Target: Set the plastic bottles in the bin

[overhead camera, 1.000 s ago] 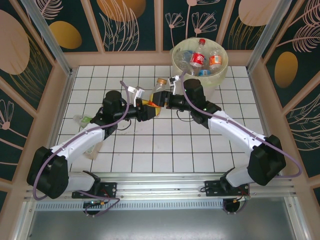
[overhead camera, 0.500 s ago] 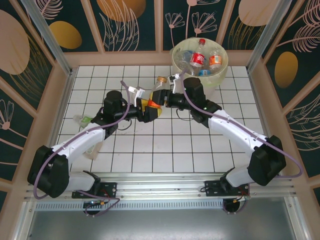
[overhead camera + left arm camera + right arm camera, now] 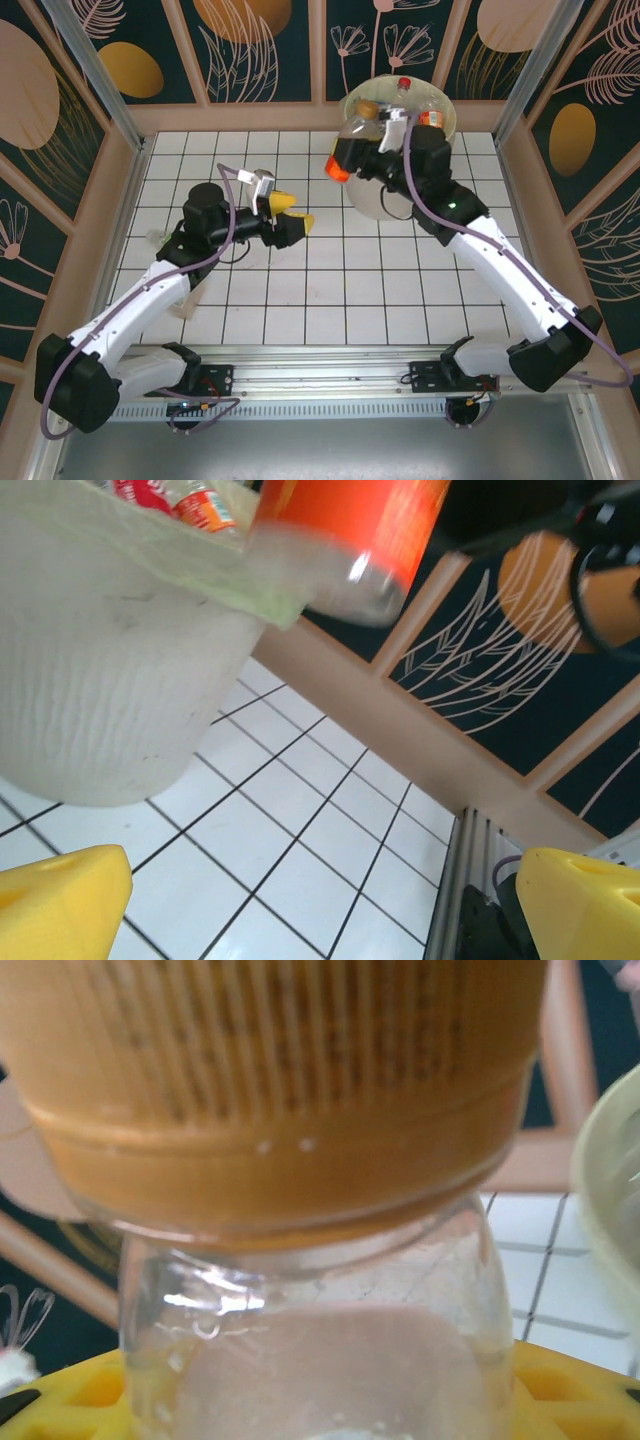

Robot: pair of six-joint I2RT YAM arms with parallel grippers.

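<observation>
Top external, left fingers (image 3: 286,204) now apart — right fingers (image 3: 575,1390) clamped on bottle (image 3: 344,161), lifted to bin (image 3: 372,203)

Clear glossy plastic bottle (image 3: 320,1300); matt ribbed bin (image 3: 100,680).

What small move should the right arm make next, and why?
Probably swing a little farther over the bin, then open: the right pincer holds the orange-labelled bottle at the bin's rim, its base apparently hanging outside the opening.
</observation>
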